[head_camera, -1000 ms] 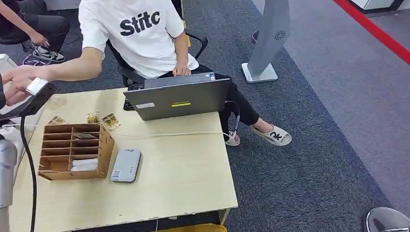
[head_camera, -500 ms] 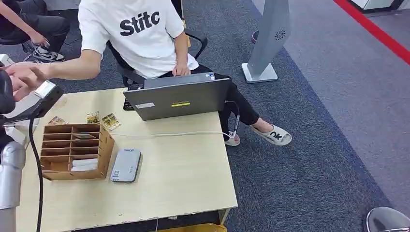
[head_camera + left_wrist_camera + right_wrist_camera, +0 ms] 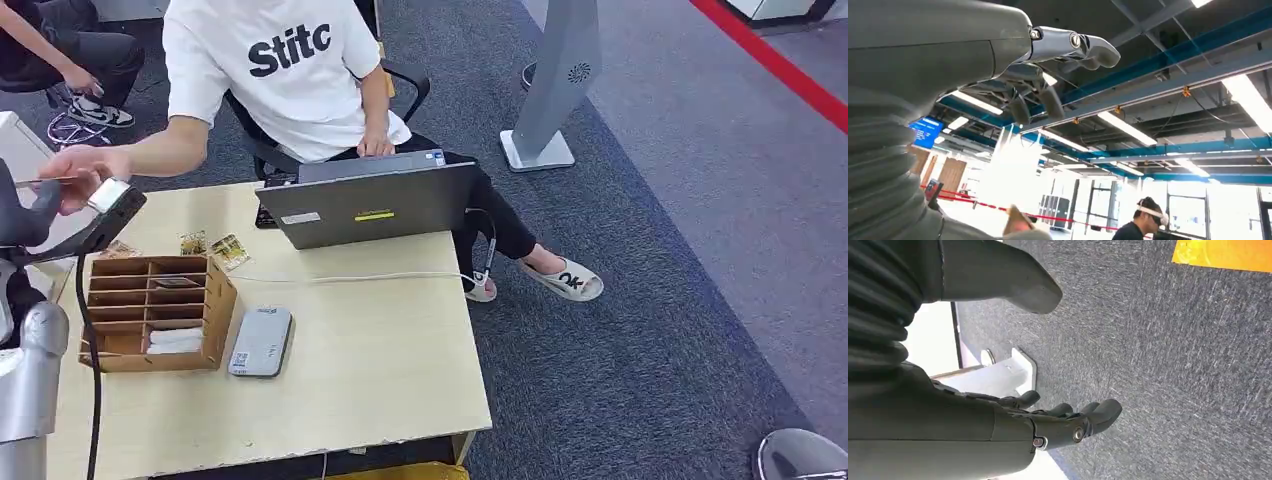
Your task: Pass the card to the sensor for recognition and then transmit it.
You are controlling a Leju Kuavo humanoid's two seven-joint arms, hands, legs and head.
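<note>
At the left edge of the head view my left hand [image 3: 22, 212] is raised beside the table [image 3: 380, 370]. A person's hand [image 3: 78, 172] reaches over it and pinches a thin card [image 3: 42, 181], seen edge-on. The left wrist view has my left hand [image 3: 1048, 75] pointing at the ceiling, fingers apart, with nothing between them. The grey card sensor [image 3: 260, 342] lies flat on the table beside a cardboard sorter box [image 3: 155, 312]. My right hand [image 3: 1058, 420] hangs over grey carpet with its fingers apart and holds nothing.
An open laptop [image 3: 370, 205] stands at the table's far edge in front of the seated person [image 3: 290, 70]. A white cable [image 3: 350, 278] crosses the table. Loose cards [image 3: 212, 246] lie behind the sorter box. A grey floor stand [image 3: 555, 90] rises at the back right.
My left arm has swung right, toward the table, and rises further into view. The person's hand has moved right with it and now pinches the card above my hand.
</note>
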